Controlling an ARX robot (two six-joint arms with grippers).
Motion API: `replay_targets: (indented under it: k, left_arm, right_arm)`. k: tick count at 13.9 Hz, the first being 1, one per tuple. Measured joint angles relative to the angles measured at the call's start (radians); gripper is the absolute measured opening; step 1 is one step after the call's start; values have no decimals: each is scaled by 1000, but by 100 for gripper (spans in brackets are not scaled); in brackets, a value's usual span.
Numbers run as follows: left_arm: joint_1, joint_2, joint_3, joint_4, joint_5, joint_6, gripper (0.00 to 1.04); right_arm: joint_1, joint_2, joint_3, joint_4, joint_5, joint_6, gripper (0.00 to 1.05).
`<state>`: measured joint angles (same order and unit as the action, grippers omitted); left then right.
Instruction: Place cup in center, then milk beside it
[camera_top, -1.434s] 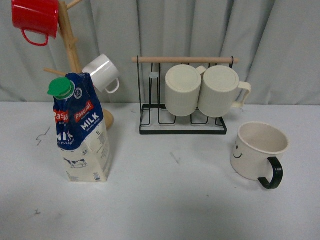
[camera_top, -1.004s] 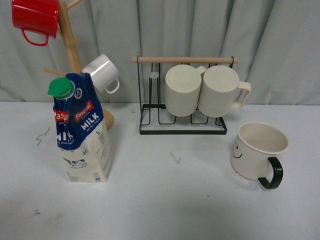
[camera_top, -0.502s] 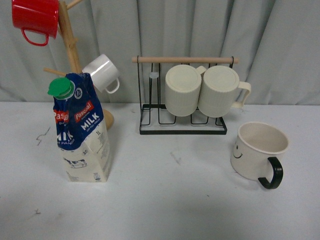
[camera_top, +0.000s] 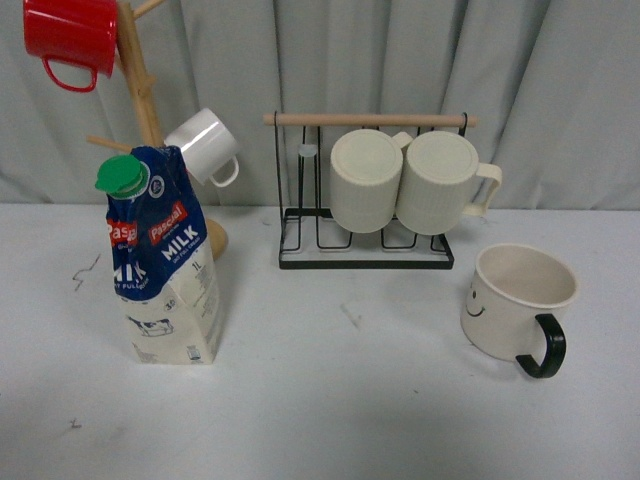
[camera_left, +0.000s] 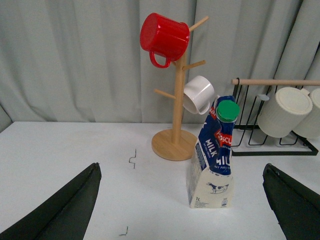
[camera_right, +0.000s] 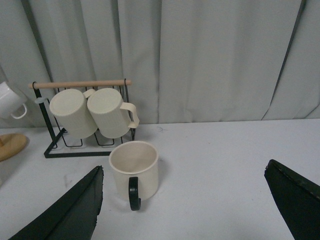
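Obs: large cream smiley-face mug w/ black C-handle (camera_top: 518, 300) is found upright, well right of centre. Rigid, likely fragile, glaze slick; to be pinched over rim wall, away from handle. Tall blue-top milk carton (camera_top: 165, 265) is noted far left. The left gripper (camera_left: 181, 167) and right gripper (camera_right: 183, 167) are spread wide, nothing held.
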<state>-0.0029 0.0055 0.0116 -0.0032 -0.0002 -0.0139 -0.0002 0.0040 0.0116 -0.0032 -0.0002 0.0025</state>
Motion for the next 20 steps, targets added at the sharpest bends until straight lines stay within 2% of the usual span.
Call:
replay_targets:
  k: [9, 10, 11, 12, 14, 15, 18, 20]
  left_arm:
    - [0, 0, 0, 0, 0, 0, 98]
    - [0, 0, 0, 0, 0, 0, 98]
    - [0, 0, 0, 0, 0, 0, 98]
    - [0, 0, 0, 0, 0, 0, 98]
    - [0, 0, 0, 0, 0, 0, 98]
    - [0, 0, 0, 0, 0, 0, 98]
    - [0, 0, 0, 0, 0, 0, 98]
    - [0, 0, 0, 0, 0, 0, 98]
  right_arm:
    - [-1, 1, 0, -2, -3, 0, 98]
    - [-81, 66, 5, 24, -180, 5, 98]
    - [-167, 219, 21, 145, -305, 14, 98]
    - [-190, 468, 69, 388, -352, 46, 98]
    - [-181, 908, 265, 718, -227, 109, 98]
    - [-157, 1099, 397, 707, -150, 145, 98]
    - [-67, 1532, 730, 429, 27, 222, 98]
    - [2, 1704, 931, 218, 72, 231, 98]
